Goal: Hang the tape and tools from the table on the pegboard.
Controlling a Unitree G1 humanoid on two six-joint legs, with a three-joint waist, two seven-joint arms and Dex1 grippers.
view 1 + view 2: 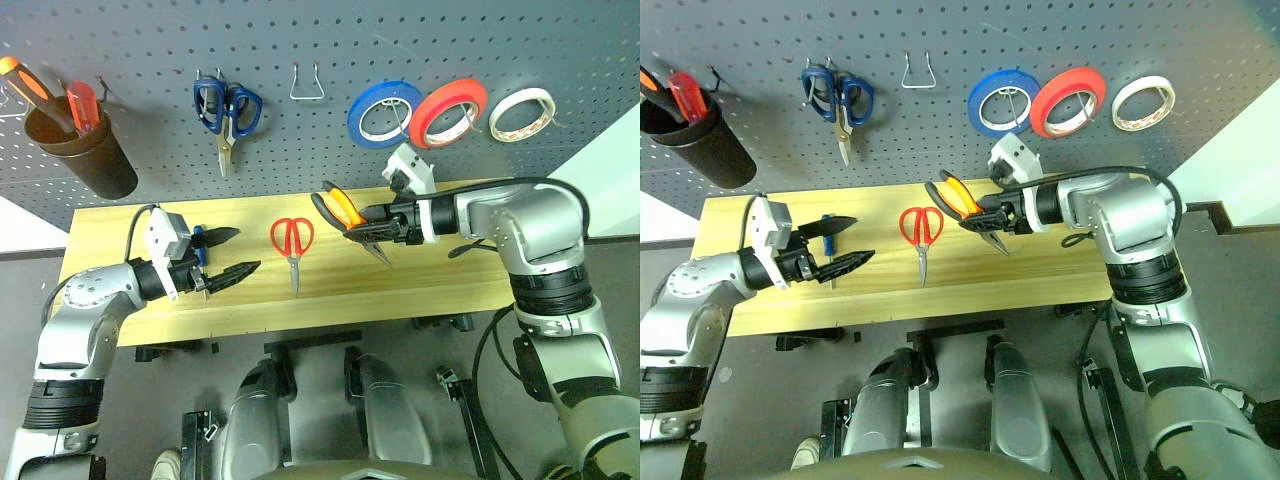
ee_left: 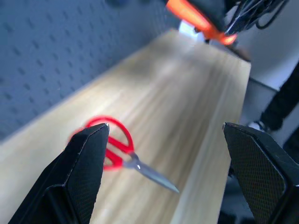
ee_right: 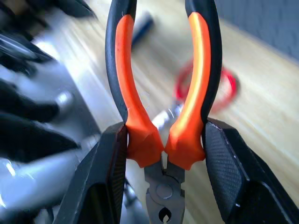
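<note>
Currently the pliers [image 3: 161, 116] are clamped between the right gripper [image 1: 372, 231] jaws for hanging on the pegboard [image 1: 330, 40]; a free hook [image 1: 304, 84] must be lined up above them, left gripper [image 1: 228, 254] jaws spread, empty.

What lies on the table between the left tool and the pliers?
The red-handled scissors lie flat between the left tool and the pliers, seen from the left eye view.
</note>
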